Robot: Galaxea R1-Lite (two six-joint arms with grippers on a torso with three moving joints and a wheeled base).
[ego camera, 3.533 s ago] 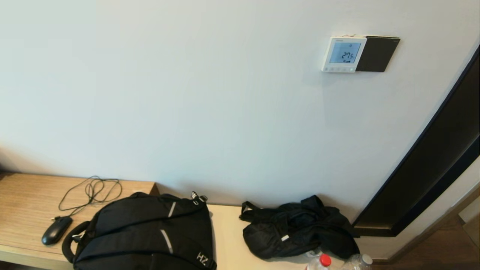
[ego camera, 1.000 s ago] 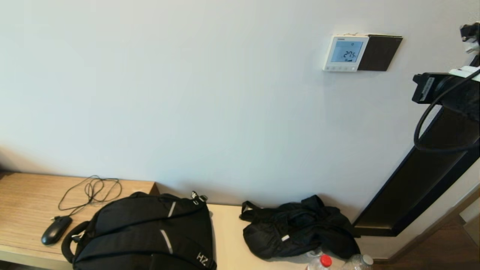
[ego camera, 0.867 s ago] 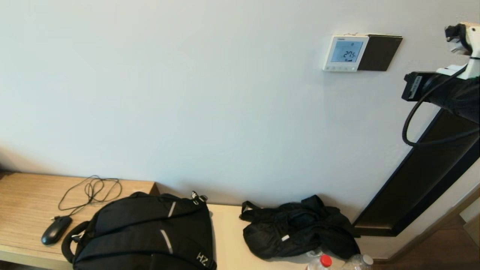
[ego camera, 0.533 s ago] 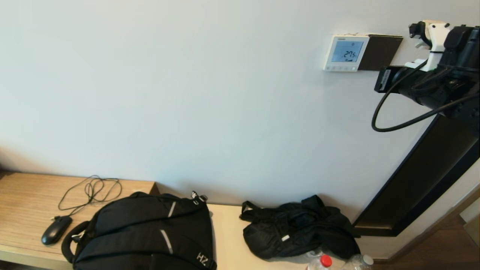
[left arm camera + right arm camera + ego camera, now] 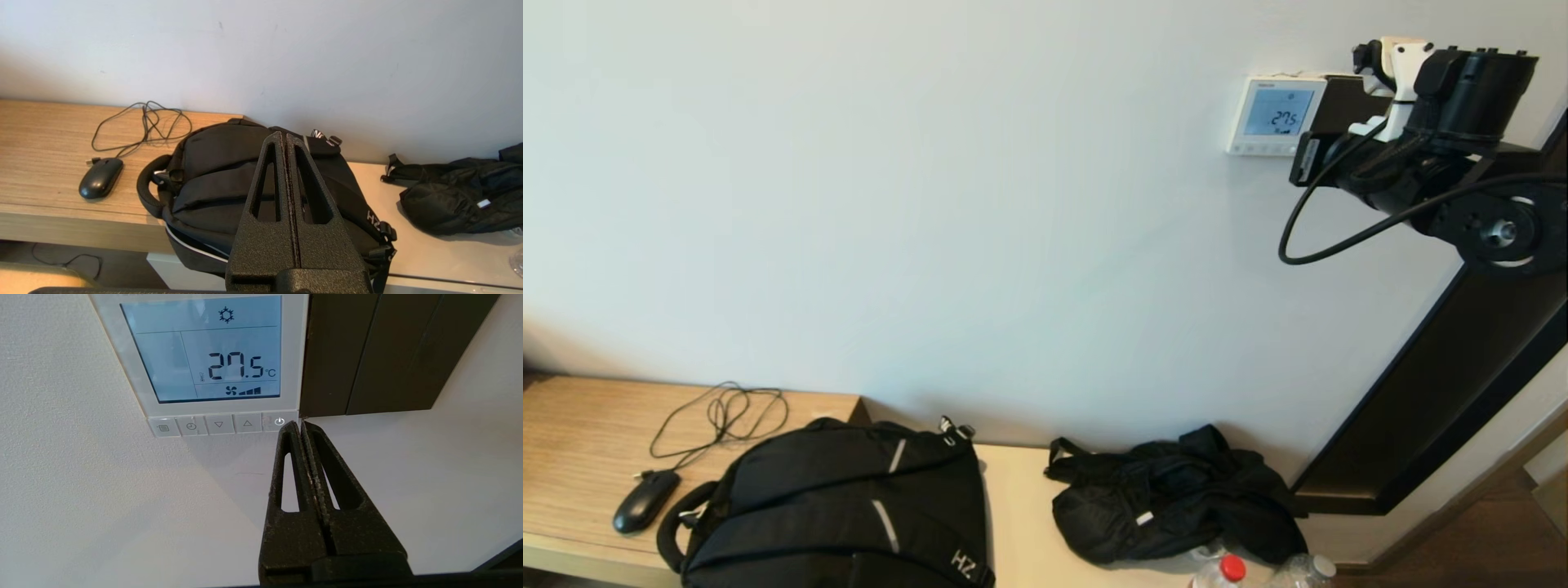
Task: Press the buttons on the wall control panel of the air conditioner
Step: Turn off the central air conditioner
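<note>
The white control panel hangs high on the wall at the right, its pale blue screen reading 27.5. A row of several pale buttons runs along its lower edge. My right gripper is shut and empty, its tips close in front of the panel's lower corner beside the power button; contact cannot be told. In the head view the right arm reaches in from the right and hides the gripper's tips. My left gripper is shut and empty, held nearly level in front of the black backpack.
A dark brown plate adjoins the panel on its right. A dark door frame slants down the right side. On the bench lie a backpack, a mouse with cable, a black bag and bottles.
The right arm came in from the right edge and moved left and up along the wall to the panel. The screen's reading is unchanged. The left arm has not moved.
</note>
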